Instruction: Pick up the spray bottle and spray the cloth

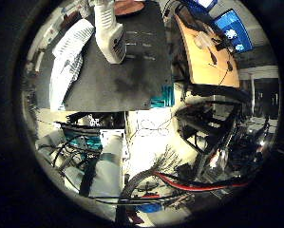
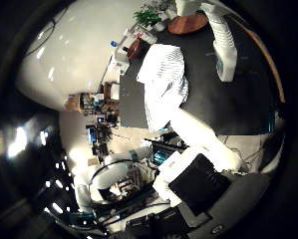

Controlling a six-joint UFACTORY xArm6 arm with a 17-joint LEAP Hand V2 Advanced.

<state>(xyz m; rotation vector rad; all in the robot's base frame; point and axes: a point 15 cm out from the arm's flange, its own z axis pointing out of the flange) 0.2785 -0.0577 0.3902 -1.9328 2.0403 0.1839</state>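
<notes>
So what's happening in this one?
A robot arm with a hand is over a black table. A striped white cloth lies on the table, partly hanging over its edge. No spray bottle can be made out in either view, so the hand holds nothing visible and the cloth lies untouched.

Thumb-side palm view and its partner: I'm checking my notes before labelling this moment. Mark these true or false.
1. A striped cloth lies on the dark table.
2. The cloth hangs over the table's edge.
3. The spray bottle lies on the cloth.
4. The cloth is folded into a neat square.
1. True: the cloth lies on the table.
2. True: one end droops past the edge.
3. False: no spray bottle shows on the cloth; only a white finger of the robot hand reaches over the table beside it.
4. False: it lies rumpled and stretched out.
</notes>
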